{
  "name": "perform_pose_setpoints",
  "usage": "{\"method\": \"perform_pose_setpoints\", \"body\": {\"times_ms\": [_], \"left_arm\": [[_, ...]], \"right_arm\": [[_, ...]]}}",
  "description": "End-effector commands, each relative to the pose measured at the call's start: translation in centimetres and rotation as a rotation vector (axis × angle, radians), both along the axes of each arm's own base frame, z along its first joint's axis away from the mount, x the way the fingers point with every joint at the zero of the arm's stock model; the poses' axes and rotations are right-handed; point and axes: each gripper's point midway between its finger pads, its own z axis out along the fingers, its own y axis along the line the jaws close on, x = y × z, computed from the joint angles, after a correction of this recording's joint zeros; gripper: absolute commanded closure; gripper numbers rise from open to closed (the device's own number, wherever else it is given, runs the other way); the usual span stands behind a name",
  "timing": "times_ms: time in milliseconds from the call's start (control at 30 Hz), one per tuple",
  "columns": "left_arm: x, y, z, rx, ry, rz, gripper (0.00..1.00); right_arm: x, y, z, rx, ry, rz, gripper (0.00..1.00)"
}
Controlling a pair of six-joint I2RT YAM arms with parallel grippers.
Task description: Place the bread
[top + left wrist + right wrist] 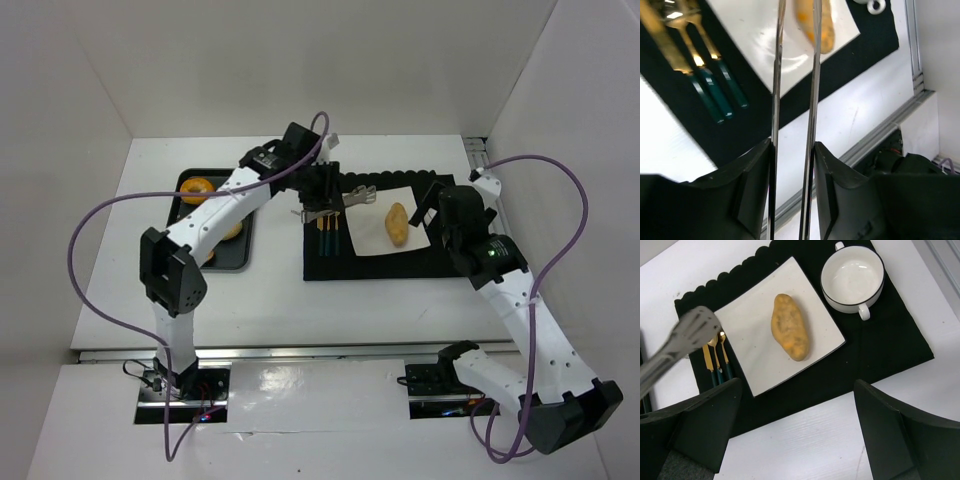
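From above: one bread [397,223] lying on the single white plate [368,228], atop one black placemat [330,265], right of centre on the worktop [400,310]. Far left, one dark tray [240,262] holding three pastries [197,188], partly hidden under the left arm. Left gripper [322,190] clamped on one pair of tongs [358,195], tips above the plate's far left edge. Through the left wrist: fingers [752,190] pressing both tong arms; three teal-handled cutlery pieces [715,95] on the mat. Through the right wrist: right gripper [797,385] with fingers wide apart, gripping nothing; one empty white bowl [852,277] right of the plate.
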Motion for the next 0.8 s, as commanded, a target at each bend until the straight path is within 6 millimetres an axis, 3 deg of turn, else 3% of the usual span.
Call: {"method": "perform_pose_setpoints", "body": {"times_ms": [0, 167, 300, 433, 567, 667, 767], "left_arm": [[-0.3, 2.5, 1.2, 0.02, -0.036, 0.02, 0.52], [0.6, 7.3, 1.6, 0.051, -0.049, 0.144, 0.54], [2.8, 15.1, 0.3, 0.178, -0.051, 0.352, 0.54], [3.8, 21.6, -0.9, 0.347, -0.052, 0.493, 0.5], [4.5, 25.2, -1.9, 0.384, -0.026, 0.554, 0.46], [5.3, 26.5, -2.7, 0.401, -0.019, 0.582, 0.45], [6.1, 26.6, -3.0, 0.396, -0.014, 0.575, 0.37]], "right_arm": [[0.6, 0.3, 0.2, 0.009, -0.01, 0.008, 0.0], [1.4, 2.2, -2.0, 0.009, 0.076, 0.11, 0.01], [1.8, 3.5, -3.8, 0.027, 0.144, 0.157, 0.02], [2.1, 3.7, -3.5, 0.03, 0.128, 0.17, 0.02], [2.4, 3.8, -3.7, 0.022, 0.129, 0.175, 0.01], [2.4, 4.0, -4.0, 0.026, 0.14, 0.183, 0.01], [2.6, 4.1, -3.9, 0.026, 0.14, 0.183, 0.01]]}}
